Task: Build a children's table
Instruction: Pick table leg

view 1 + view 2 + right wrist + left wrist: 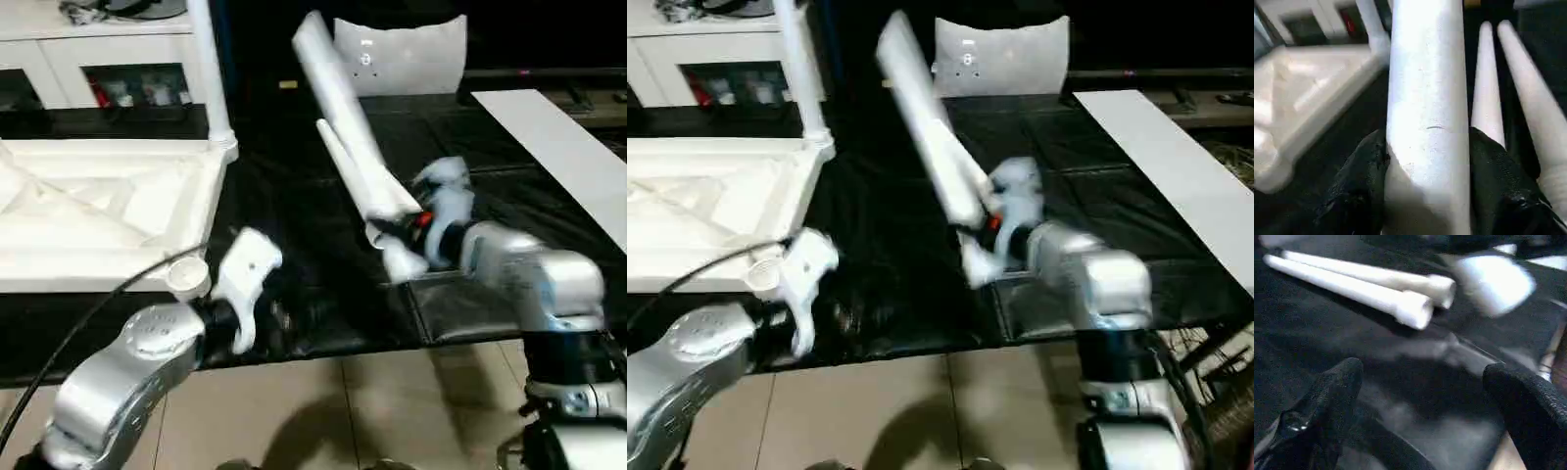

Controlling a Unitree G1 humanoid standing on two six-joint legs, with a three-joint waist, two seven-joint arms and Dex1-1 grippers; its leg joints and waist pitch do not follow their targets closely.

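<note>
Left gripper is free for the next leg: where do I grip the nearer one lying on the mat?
Just behind the nearer leg's thick end, probably, with the open left gripper from above, across the shaft. It lies flat on the black mat, the second leg close alongside, blocking sideways approaches.

You have no text, label, brand, number or sign that can be read anywhere here; the small grey mark on the white cushion [364,59] at the back is too blurred to make out.
</note>
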